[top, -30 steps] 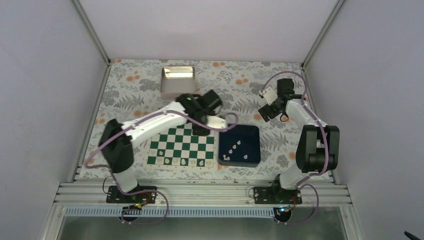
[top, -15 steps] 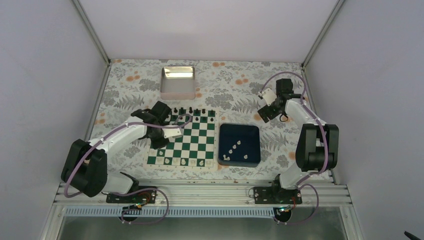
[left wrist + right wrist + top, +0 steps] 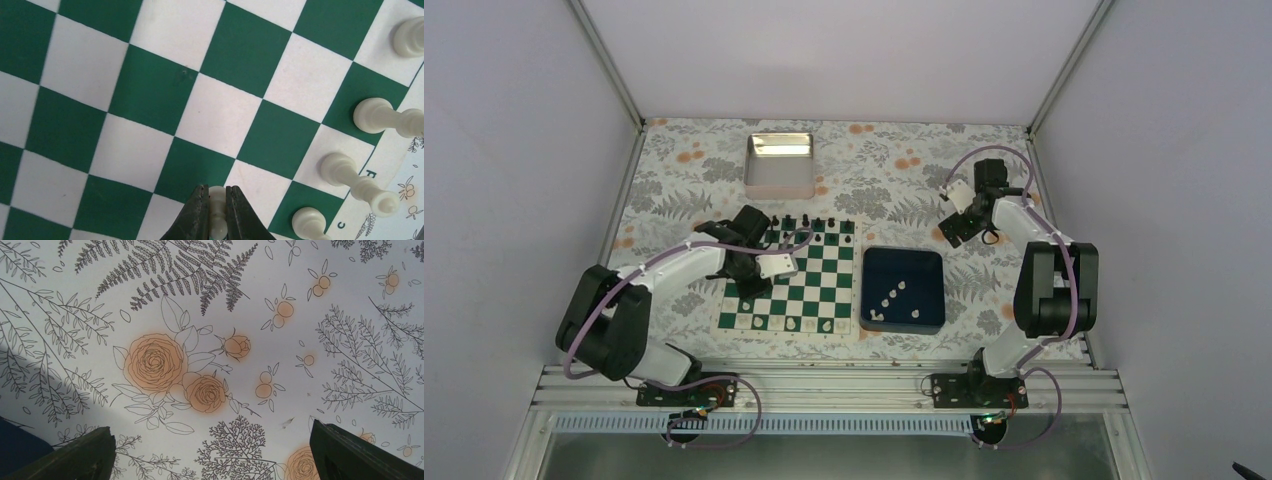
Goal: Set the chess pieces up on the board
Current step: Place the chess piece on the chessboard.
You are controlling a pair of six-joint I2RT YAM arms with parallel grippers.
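The green and white board (image 3: 816, 282) lies in the middle of the table. My left gripper (image 3: 746, 288) is over the board's left side. In the left wrist view this gripper (image 3: 217, 194) is shut on a small white chess piece (image 3: 218, 207), held just above the squares (image 3: 150, 80). Several white pieces (image 3: 372, 115) stand along the board's edge, which is the near row (image 3: 792, 323) in the top view. More white pieces (image 3: 892, 297) lie in the dark blue tray (image 3: 934, 262). My right gripper (image 3: 951, 230) is open and empty over the flowered cloth (image 3: 212, 455).
Small black pieces (image 3: 804, 222) stand along the board's far edge. A shiny metal tin (image 3: 779, 165) sits behind the board. The blue tray lies right beside the board's right edge. The flowered cloth (image 3: 674, 190) covers the table, with walls on both sides.
My left arm has swung from the board's far right corner to its left side and come down over the squares. The right arm has hardly moved.
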